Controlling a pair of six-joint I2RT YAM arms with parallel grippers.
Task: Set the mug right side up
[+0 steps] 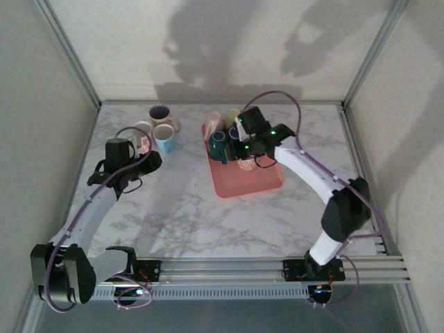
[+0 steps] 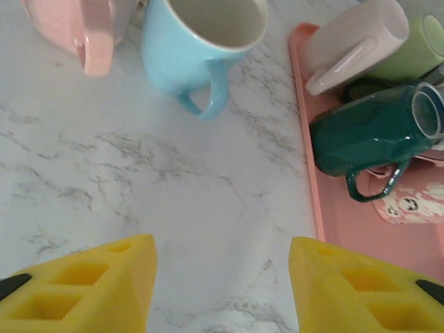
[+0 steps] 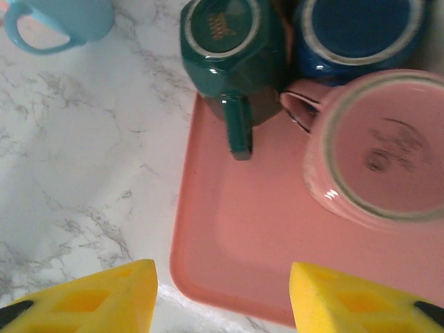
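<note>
Currently pre-grasp: right end effector hovers, fingers apart, over the pink tray where the base-up pink mug sits beside a green mug, so next is probably descend and clamp the green mug; left end effector idles, also apart, over the table.

White arms, black joints, purple cables (yellow pincer pads).

Marble table bearing pink tray, upright mugs.
</note>
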